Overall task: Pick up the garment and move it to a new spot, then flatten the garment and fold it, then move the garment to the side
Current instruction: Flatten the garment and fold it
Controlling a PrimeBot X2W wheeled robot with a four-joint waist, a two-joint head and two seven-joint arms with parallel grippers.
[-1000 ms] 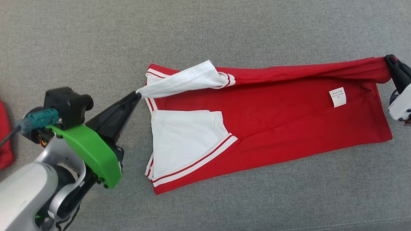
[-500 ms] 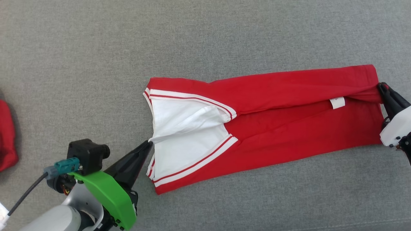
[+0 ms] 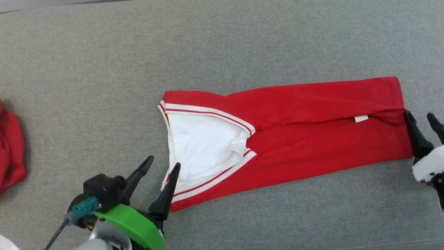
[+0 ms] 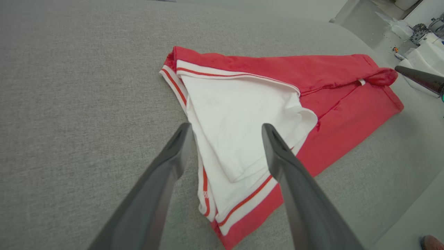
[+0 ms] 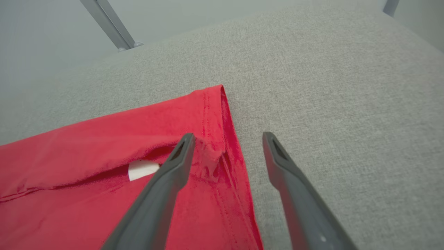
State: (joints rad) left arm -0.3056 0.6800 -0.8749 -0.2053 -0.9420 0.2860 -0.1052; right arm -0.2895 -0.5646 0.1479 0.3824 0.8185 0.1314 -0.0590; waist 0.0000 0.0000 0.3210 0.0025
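Grey woven fabric surface spans all views; red-and-white garment lies flat on it, folded lengthwise, stretched between both grippers; left gripper fingers spread, holding nothing, garment's white end just ahead of its tips; right gripper likewise spread and empty, red hem beside its inner fingertip, white label just past that; another red cloth well off left gripper's outer side; metal legs and pale floor beyond the surface edge, ahead of right gripper; room clutter behind right gripper in left wrist view

Bright, even, diffuse light, only faint shadow along the garment — wide-angle stretch at wrist-view edges
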